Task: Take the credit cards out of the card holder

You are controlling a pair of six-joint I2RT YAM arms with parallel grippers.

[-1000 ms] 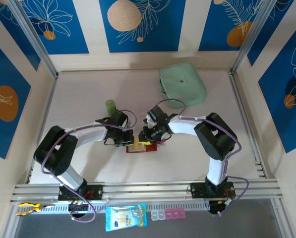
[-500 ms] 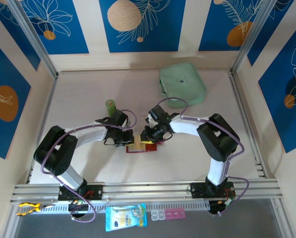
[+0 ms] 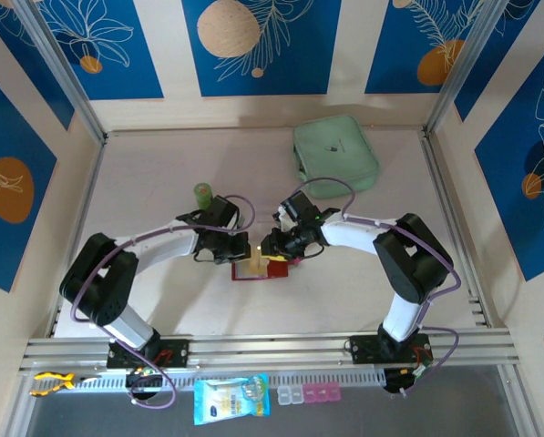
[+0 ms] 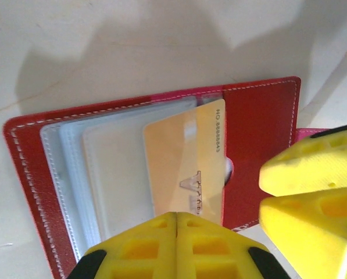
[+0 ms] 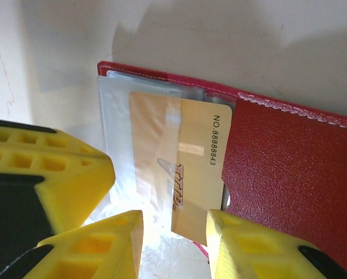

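The dark red card holder [image 3: 253,276] [image 4: 260,128] [image 5: 289,168] lies open on the table between both grippers. A tan-orange credit card [image 4: 185,163] [image 5: 202,168] [image 3: 253,265] sticks partway out of its clear sleeves [image 4: 103,174]. My left gripper [image 3: 238,255] [image 4: 176,216] is shut, its tips resting at the card's near edge where the sleeve covers it. I cannot tell if it pinches anything. My right gripper [image 3: 273,250] [image 5: 174,224] is open, its fingers straddling the card's bare near corner with a wide gap on the left side.
A mint-green zip pouch [image 3: 335,157] lies at the back right. A small green upright object [image 3: 202,193] stands just behind the left arm. Frame posts and walls close in the table on three sides.
The right gripper's jaws have widened around the card's corner. Both arms shifted slightly, and the left gripper has stayed shut at the holder.
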